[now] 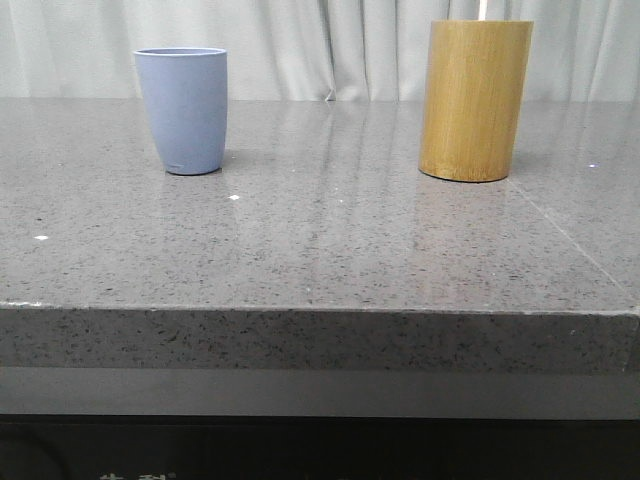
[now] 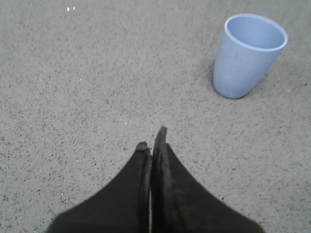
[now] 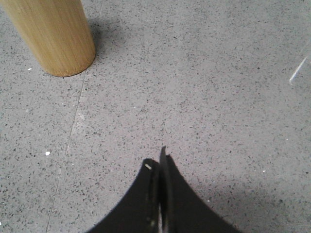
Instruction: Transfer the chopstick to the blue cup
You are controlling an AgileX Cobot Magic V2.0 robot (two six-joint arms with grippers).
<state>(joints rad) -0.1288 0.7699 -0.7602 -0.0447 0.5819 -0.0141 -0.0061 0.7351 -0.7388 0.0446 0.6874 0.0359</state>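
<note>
Still at the start: chopstick not yet picked up.
Near the frame bottoms, left gripper (image 2: 151,141) and right gripper (image 3: 159,160) sit pinched closed, empty, above the bench (image 1: 330,250). Farther, blue cup (image 1: 182,110) upper left, bamboo cylinder (image 1: 474,100) upper right; a pale chopstick (image 1: 483,10) tip seems to poke from it. Next, probably: right gripper opens, reaches there.

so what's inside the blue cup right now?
Left wrist view looks into the blue cup: the visible interior is bare blue wall, no stick. Its bottom is hidden by the near rim. A thin pale tip pokes above the bamboo cylinder, likely the chopstick.
</note>
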